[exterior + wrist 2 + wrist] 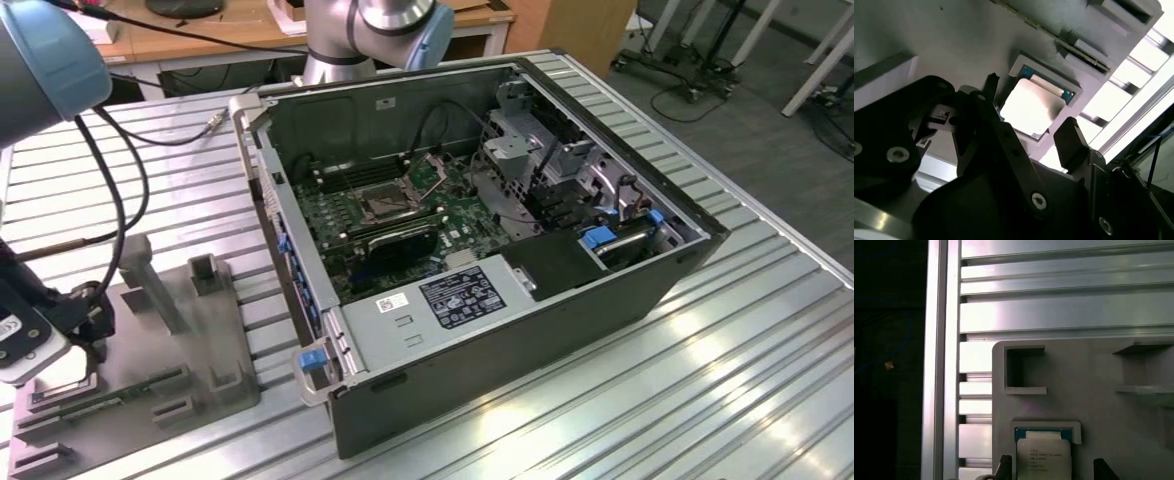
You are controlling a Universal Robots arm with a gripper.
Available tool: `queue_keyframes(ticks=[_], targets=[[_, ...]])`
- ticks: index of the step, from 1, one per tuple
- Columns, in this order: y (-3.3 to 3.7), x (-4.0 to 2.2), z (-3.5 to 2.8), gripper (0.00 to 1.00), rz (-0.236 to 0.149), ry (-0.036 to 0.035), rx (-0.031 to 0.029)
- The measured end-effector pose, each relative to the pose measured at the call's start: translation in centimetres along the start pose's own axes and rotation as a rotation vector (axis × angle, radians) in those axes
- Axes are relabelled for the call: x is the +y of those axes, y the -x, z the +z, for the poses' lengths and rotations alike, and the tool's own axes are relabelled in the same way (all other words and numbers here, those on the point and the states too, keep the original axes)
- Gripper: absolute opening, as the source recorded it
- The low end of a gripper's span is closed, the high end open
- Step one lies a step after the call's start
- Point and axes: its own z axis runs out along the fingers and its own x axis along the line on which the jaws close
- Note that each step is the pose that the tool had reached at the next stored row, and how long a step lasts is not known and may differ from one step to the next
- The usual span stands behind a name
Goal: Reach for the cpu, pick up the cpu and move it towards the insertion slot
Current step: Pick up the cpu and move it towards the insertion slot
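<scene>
The black two-fingered gripper [1030,114] hangs spread, its fingers [1070,142] straddling the small square silvery green-rimmed cpu [1043,456]. The chip lies flat directly below in the grey plastic fixture [1094,390]. The dark metal-framed insertion slot [379,205] sits well apart, inside the black computer case [561,320].

The cpu [1031,107] has a lid of smooth pale metal with a soft sheen and a thin green rim, the fixture [1094,390] is matt grey plastic, the counter [747,330] ribbed, glinting bare metal, the claw [1030,111] matt black, the computer case [534,330] dull dark metal.
</scene>
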Motion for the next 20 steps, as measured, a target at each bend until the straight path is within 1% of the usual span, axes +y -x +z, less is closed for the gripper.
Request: queue_keyframes(ticks=[4, 12, 16, 17, 19, 20], targets=[[-0.28, 0.01, 0.34, 0.72, 0.003, -0.0002, 0.0], [-0.32, 0.02, 1.04, 0.72, 0.004, -0.0002, 0.0012], [-0.32, 0.02, 1.23, 0.72, 0.004, 0.0, 0.0014], [-0.32, 0.02, 1.24, 0.71, 0.004, 0.0, 0.0014], [-0.32, 0.01, 1.25, 0.71, 0.004, 0.0001, 0.0014], [-0.32, 0.02, 1.25, 0.64, 0.004, 0.0001, 0.0013]])
